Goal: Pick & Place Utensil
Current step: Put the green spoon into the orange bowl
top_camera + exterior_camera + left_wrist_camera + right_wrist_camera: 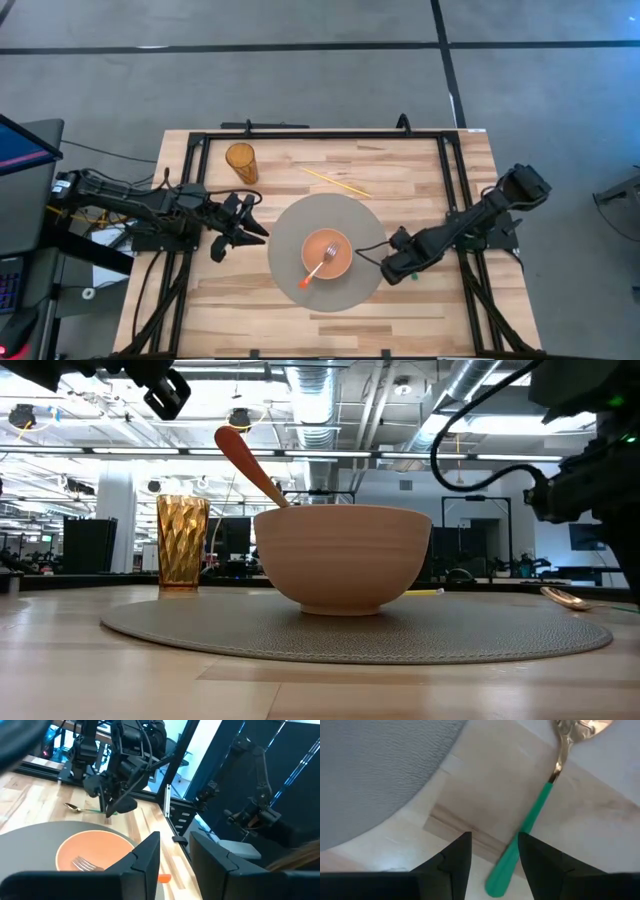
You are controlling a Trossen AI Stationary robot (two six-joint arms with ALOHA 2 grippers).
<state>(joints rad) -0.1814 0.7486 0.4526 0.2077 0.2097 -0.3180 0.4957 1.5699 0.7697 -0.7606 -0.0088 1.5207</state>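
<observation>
Right gripper (388, 268) is low over the wood just right of the grey mat (290, 225), fingers spread, nothing held. Green-handled spoon (530, 820) lies flat on the table just beyond its fingertips; the handle end sits between the two fingers in the right wrist view. In the left wrist view the same spoon (80, 809) lies beside the right arm.

Left gripper (245, 225) waits at the mat's left edge, fingers apart, empty.

Orange bowl (327, 255) sits on the mat with an orange-handled fork (318, 270) already in it.

Risks, as I read it:
- Spoon lies flat and thin on the wood, so the fingers could scrape the table or skid the handle away instead of pinching it.
- Handle runs at an angle to the fingers; a grab near the tip may let it pivot or drop.

Surface: light butcher-block table (420, 310), black frame rails. Amber cup (241, 160) far left, yellow chopsticks (335, 181) far of the mat. Room: open office, exposed ceiling ducts.
</observation>
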